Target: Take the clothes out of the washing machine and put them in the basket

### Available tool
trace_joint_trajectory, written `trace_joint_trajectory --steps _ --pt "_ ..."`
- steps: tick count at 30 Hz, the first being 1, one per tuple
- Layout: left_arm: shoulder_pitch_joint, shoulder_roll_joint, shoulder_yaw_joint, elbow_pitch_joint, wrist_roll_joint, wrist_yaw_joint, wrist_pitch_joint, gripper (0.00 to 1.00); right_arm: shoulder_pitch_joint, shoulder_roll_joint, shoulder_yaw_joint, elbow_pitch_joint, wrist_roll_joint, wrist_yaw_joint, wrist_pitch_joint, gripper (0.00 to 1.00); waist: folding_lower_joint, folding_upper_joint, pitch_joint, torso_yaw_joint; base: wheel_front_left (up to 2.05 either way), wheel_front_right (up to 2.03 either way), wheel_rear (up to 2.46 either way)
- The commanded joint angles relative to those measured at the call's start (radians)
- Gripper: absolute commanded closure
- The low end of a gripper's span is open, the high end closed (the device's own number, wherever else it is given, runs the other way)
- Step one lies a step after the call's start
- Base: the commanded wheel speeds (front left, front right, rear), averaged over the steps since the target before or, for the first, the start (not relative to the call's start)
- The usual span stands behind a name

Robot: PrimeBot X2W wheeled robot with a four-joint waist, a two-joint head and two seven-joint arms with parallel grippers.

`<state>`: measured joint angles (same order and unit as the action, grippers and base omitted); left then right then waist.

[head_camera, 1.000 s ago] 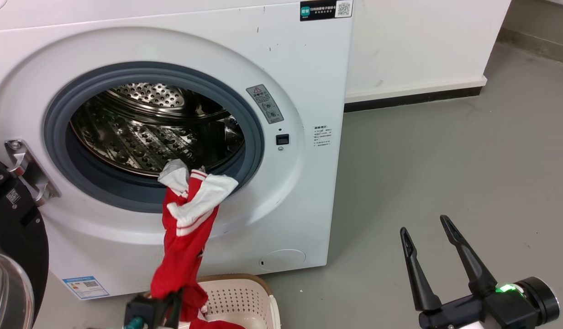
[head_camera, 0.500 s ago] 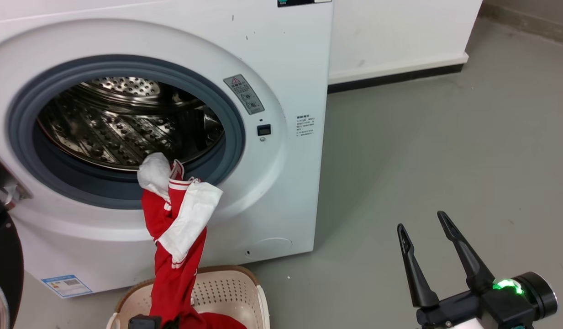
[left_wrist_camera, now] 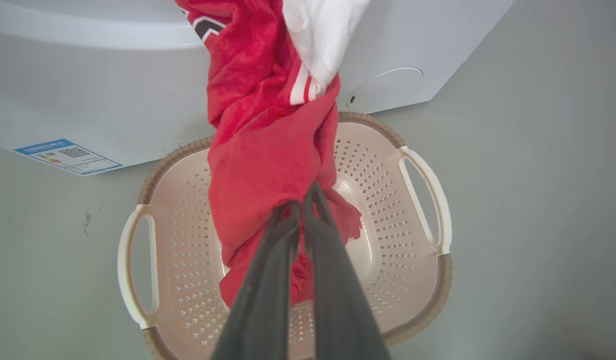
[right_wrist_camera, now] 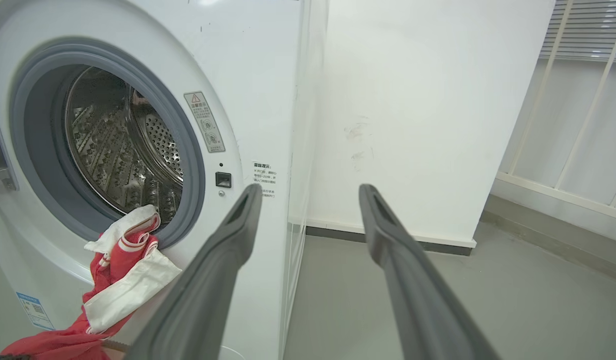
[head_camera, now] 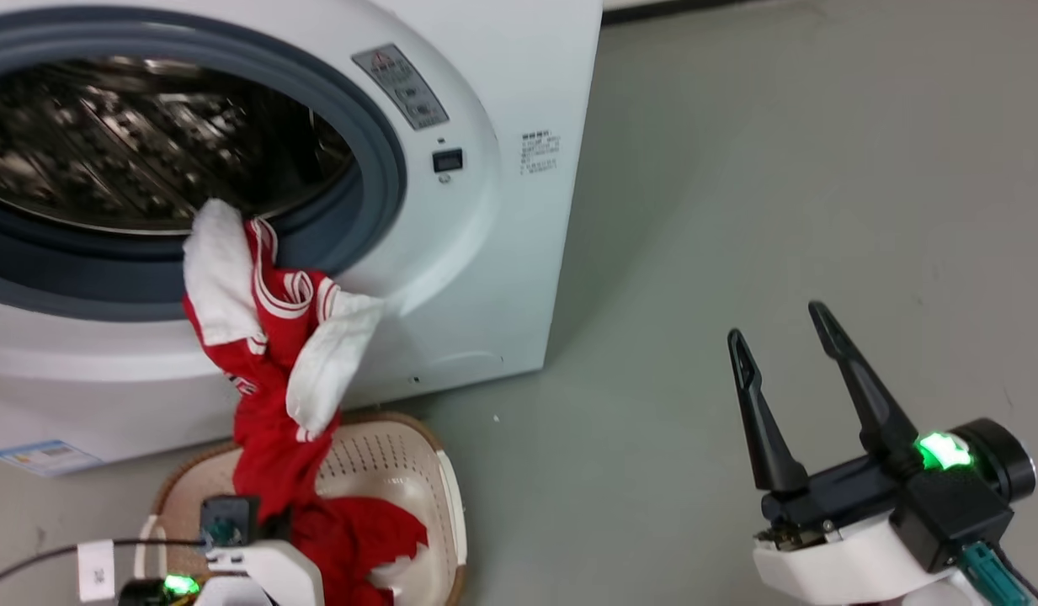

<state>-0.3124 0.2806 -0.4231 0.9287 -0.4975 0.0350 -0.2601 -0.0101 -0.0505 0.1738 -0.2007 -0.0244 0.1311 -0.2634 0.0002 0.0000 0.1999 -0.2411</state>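
Over the last second the head camera had dipped, cutting off the washing machine's (head_camera: 485, 252) top and left side, and more of the clothes (head_camera: 266, 396) had gathered in the basket (head_camera: 401, 454). The drum (head_camera: 106, 143) was blurred. The left tool (left_wrist_camera: 303, 197) pinched the red fabric over the basket's middle, its tips half buried in folds. The garment, red with white trim and stripes, stretched from the gasket's (head_camera: 375, 168) lower lip into the basket. The right tool (head_camera: 774, 322), spread wide, hovered over the floor (head_camera: 737, 168) well apart.
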Motion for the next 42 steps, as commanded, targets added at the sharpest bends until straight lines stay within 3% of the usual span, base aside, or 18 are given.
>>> trace_joint_trajectory --steps 1,17,19,33,37,42 --pt "-0.038 0.006 0.007 0.021 0.000 -0.007 -0.007 1.00 -0.028 0.000 0.002 -0.006 0.010 -0.001 -0.002 0.00 -0.0002 0.0000 0.076 -0.026 0.00 0.00 0.00" --pt "-0.256 0.030 0.079 0.189 0.030 -0.023 -0.005 1.00 -0.148 0.000 -0.003 -0.035 0.041 -0.001 -0.002 0.00 -0.0002 0.0000 0.284 -0.072 0.00 0.00 0.00" --pt "-0.270 0.030 0.079 0.206 0.038 -0.022 -0.005 0.00 -0.154 0.000 -0.005 -0.036 0.042 -0.001 -0.002 0.00 -0.0002 0.0000 0.293 -0.073 0.00 0.00 0.00" --pt "-0.314 0.003 0.055 0.334 0.037 -0.052 -0.005 0.00 -0.160 0.000 -0.008 -0.029 0.040 -0.001 -0.002 0.00 -0.0002 0.0000 0.288 -0.060 0.00 0.00 0.00" --pt "-0.300 -0.001 0.060 0.311 0.040 -0.049 -0.005 0.00 -0.144 0.000 -0.010 -0.020 0.036 -0.001 -0.002 0.00 -0.0002 0.0000 0.256 -0.052 0.00 0.00 0.00" --pt "-0.239 0.014 0.072 0.188 0.074 -0.013 -0.005 0.00 -0.117 0.000 -0.012 -0.009 0.037 -0.001 -0.002 0.00 -0.0002 0.0000 0.193 -0.040 0.00 0.00 0.00"
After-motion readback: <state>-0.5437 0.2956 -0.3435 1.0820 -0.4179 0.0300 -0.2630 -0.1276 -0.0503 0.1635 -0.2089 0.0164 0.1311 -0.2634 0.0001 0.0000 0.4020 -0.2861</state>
